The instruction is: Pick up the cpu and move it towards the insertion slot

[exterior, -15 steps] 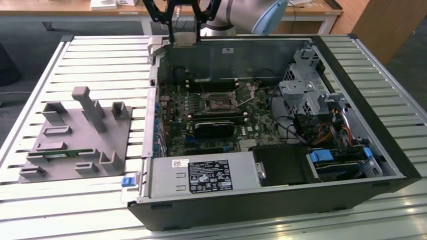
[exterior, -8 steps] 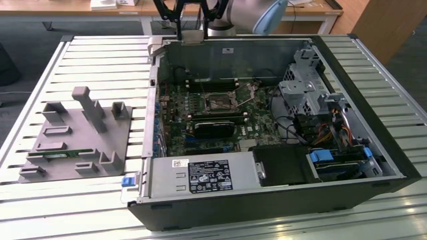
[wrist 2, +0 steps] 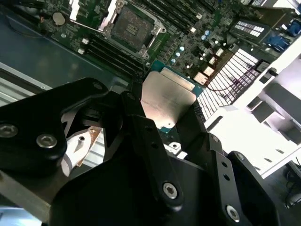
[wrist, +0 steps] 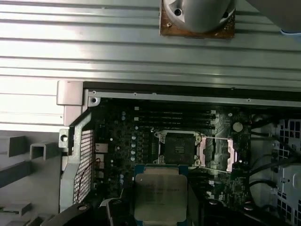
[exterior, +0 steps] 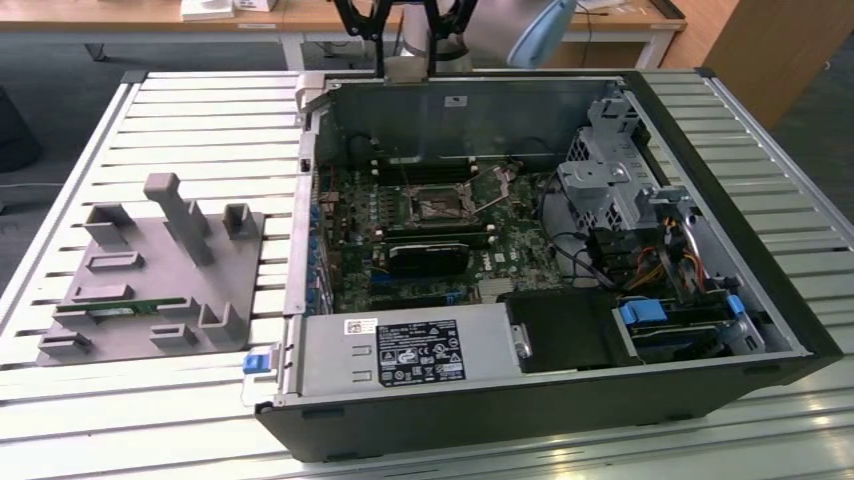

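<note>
The cpu (wrist 2: 167, 101), a flat square chip with a silvery top and a blue-green rim, sits clamped between my gripper's (wrist 2: 167, 96) two black fingers (wrist 2: 135, 101). In the first wrist view the cpu (wrist: 160, 193) hangs just short of the insertion slot (wrist: 178, 148), a dark square socket in a silvery frame with its cover swung open to one side. The same insertion slot (wrist 2: 129, 26) lies beyond the chip in the second wrist view. In the exterior view the insertion slot (exterior: 437, 205) sits mid-board in the open computer case (exterior: 747, 300), and my gripper (exterior: 404, 35) hovers high over the case's far wall.
A black rectangular block (exterior: 427, 255) lies just in front of the socket, with long memory slots (wrist: 174, 115) behind it. A drive cage (exterior: 607, 180) and cables fill the exterior view's right; the power supply (exterior: 400, 350) is in front. A grey fixture (exterior: 147, 280) stands outside on the slatted table (exterior: 200, 120).
</note>
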`<act>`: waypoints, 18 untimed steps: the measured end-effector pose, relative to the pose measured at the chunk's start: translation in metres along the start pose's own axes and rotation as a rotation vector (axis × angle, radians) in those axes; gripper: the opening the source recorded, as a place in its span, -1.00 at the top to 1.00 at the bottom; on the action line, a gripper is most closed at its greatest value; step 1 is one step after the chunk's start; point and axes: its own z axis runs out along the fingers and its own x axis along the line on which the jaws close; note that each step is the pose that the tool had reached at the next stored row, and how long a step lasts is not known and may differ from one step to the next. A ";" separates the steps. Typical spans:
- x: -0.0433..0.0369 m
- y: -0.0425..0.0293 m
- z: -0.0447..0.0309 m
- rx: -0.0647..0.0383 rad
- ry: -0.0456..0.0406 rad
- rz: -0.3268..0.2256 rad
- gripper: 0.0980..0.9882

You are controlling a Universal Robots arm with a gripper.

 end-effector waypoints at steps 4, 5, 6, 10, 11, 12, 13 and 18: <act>-0.0136 0.0005 0.0002 0.000 -0.0001 0.000 0.00; -0.0168 0.0007 0.0002 0.000 -0.0002 0.000 0.00; -0.0202 0.0008 0.0002 0.000 -0.0003 0.000 0.00; -0.0331 0.0012 0.0004 0.000 -0.0014 0.000 0.00; -0.0362 0.0013 0.0005 0.000 -0.0018 0.000 0.00; -0.0395 0.0014 0.0005 0.000 -0.0021 0.000 0.00; -0.0426 0.0016 0.0006 0.000 -0.0025 0.000 0.00; -0.0541 0.0025 0.0007 0.000 -0.0057 0.000 0.00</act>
